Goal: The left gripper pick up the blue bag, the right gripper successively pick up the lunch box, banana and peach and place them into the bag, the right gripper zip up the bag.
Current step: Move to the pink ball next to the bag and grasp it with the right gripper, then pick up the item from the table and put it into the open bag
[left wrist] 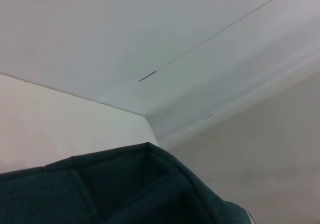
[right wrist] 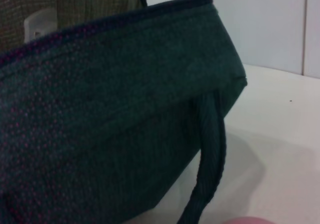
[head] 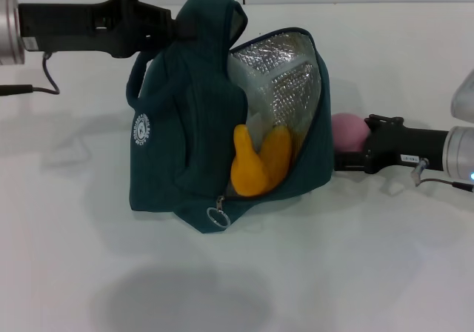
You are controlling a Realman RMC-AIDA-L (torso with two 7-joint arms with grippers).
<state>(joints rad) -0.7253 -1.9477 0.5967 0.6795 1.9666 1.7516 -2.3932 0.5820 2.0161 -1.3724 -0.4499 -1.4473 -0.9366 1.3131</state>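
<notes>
A: Head view: the blue bag (head: 178, 161) stands on the white table (head: 355, 273), flap hanging open, silver lining showing, the banana (head: 259, 165) poking out inside.

B: Who holds it?

A: The left gripper (head: 174, 27) is clamped on the bag's top. The peach (head: 348, 132), pink and round, sits just behind the bag's right side, touching the right gripper (head: 364, 143); whether those jaws grip it I cannot tell.

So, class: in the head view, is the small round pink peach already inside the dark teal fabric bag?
No, the small round pink peach lies on the table outside the dark teal fabric bag, at the right pincer.
</notes>
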